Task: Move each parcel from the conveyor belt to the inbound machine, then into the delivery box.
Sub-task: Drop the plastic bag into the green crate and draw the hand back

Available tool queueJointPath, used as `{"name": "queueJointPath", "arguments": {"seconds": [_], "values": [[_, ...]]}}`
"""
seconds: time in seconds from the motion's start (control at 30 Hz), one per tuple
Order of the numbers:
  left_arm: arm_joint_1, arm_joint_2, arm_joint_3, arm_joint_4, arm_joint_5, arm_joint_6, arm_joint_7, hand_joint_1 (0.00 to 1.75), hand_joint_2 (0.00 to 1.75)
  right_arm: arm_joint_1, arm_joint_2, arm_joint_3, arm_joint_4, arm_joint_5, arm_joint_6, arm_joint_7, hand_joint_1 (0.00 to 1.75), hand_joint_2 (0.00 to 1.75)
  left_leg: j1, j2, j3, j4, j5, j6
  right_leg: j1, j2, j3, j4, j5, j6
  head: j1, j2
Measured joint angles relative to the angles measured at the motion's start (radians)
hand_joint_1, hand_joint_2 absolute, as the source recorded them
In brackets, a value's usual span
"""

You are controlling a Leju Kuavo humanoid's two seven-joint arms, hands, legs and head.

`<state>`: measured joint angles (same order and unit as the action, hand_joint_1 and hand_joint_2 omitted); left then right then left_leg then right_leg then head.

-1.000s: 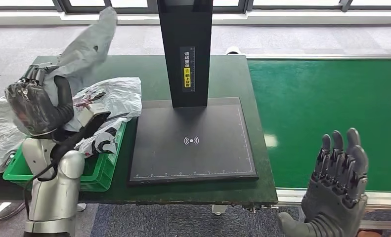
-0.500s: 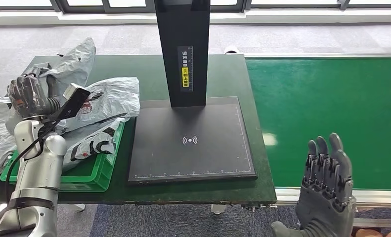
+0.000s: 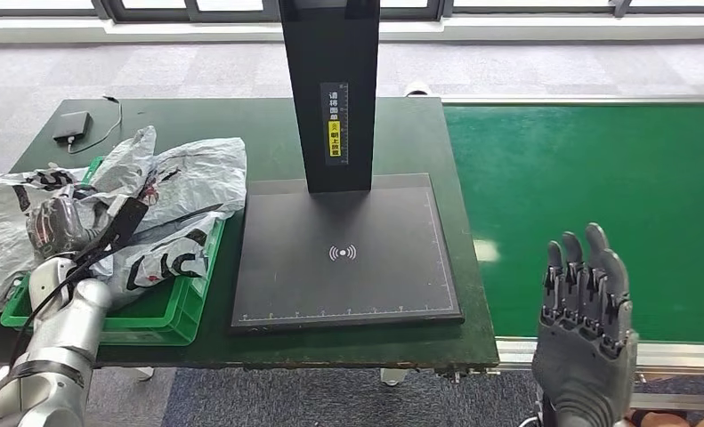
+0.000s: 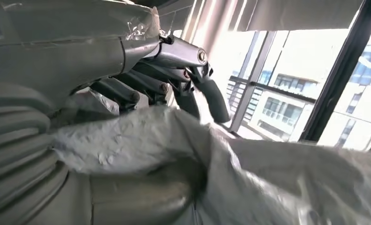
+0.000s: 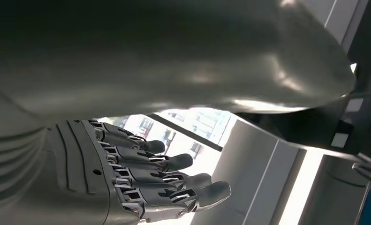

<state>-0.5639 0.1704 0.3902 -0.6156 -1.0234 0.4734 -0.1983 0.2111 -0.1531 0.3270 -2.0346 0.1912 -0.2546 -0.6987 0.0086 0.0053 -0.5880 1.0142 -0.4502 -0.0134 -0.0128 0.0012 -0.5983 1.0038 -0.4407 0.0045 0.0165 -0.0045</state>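
Left hand (image 3: pixel 56 227) holds the bag (image 3: pixel 183 178) over the bin (image 3: pixel 184 307); uncurl fully before lifting. Right hand (image 3: pixel 586 302) spread, empty.

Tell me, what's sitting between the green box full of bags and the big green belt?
In the head view, the flat black scanner pad with its tall black post lies between the green box and the belt.
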Motion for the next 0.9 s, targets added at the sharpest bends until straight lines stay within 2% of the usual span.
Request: {"name": "queueJointPath", "arguments": {"seconds": [0.07, 0.17, 0.27, 0.33, 0.5, 0.63, 0.8, 0.9], "values": [[0.035, -0.018, 0.028, -0.061, 0.143, -0.056, -0.116, 0.0, 0.0, 0.0, 0.004, -0.023, 0.0, -0.015, -0.004, 0.0, 0.0, 0.0, -0.001, 0.0, 0.001, 0.0, 0.0, 0.0, -0.001, 0.0, 0.0, 0.0, 0.0, 0.0, 0.0, 0.0], [0.143, -0.08, 0.061, -0.242, 0.458, -0.263, -0.265, 0.0, 0.0, 0.007, 0.013, -0.052, 0.0, -0.035, -0.018, 0.0, 0.0, 0.0, -0.002, 0.001, 0.002, -0.001, -0.001, 0.001, -0.002, 0.001, 0.0, 0.0, -0.001, 0.001, 0.0, 0.0], [0.26, -0.155, 0.066, -0.43, 0.695, -0.449, -0.329, 0.0, 0.0, 0.014, 0.025, -0.075, -0.004, -0.054, -0.022, -0.001, 0.0, 0.0, -0.002, 0.001, 0.001, -0.001, -0.002, 0.001, -0.001, 0.001, 0.0, 0.0, -0.002, 0.001, 0.0, 0.0], [0.32, -0.2, 0.062, -0.534, 0.796, -0.521, -0.349, 0.0, 0.0, 0.016, 0.034, -0.088, -0.008, -0.066, -0.02, -0.002, 0.0, 0.0, -0.002, 0.002, 0.001, 0.0, -0.003, 0.001, -0.002, 0.001, -0.001, -0.001, -0.001, 0.002, 0.0, 0.0], [0.403, -0.286, 0.004, -0.695, 0.882, -0.597, -0.367, 0.0, 0.0, 0.016, 0.053, -0.111, -0.012, -0.081, -0.007, -0.002, 0.0, 0.0, -0.002, 0.0, 0.0, 0.0, -0.003, 0.002, -0.002, -0.001, 0.0, -0.001, -0.002, 0.003, 0.0, 0.0], [0.441, -0.342, -0.08, -0.769, 0.912, -0.613, -0.401, 0.0, 0.0, 0.006, 0.079, -0.134, -0.004, -0.109, 0.047, -0.002, 0.0, 0.0, -0.002, 0.0, 0.0, 0.0, -0.003, 0.002, -0.002, -0.001, 0.001, -0.001, -0.002, 0.003, 0.0, 0.0], [0.484, -0.384, -0.215, -0.835, 0.935, -0.619, -0.432, 0.0, 0.0, -0.04, 0.123, -0.195, 0.064, -0.133, 0.118, 0.0, 0.0, 0.0, -0.002, 0.0, 0.0, 0.0, -0.003, 0.003, -0.002, -0.001, 0.001, -0.001, -0.002, 0.003, 0.0, 0.0], [0.504, -0.39, -0.271, -0.866, 0.997, -0.695, -0.466, 0.0, 0.0, -0.066, 0.14, -0.222, 0.111, -0.122, 0.142, 0.0, 0.0, 0.0, -0.002, 0.0, 0.0, 0.0, -0.003, 0.003, -0.002, -0.001, 0.001, -0.001, -0.001, 0.003, 0.0, 0.0]]}}
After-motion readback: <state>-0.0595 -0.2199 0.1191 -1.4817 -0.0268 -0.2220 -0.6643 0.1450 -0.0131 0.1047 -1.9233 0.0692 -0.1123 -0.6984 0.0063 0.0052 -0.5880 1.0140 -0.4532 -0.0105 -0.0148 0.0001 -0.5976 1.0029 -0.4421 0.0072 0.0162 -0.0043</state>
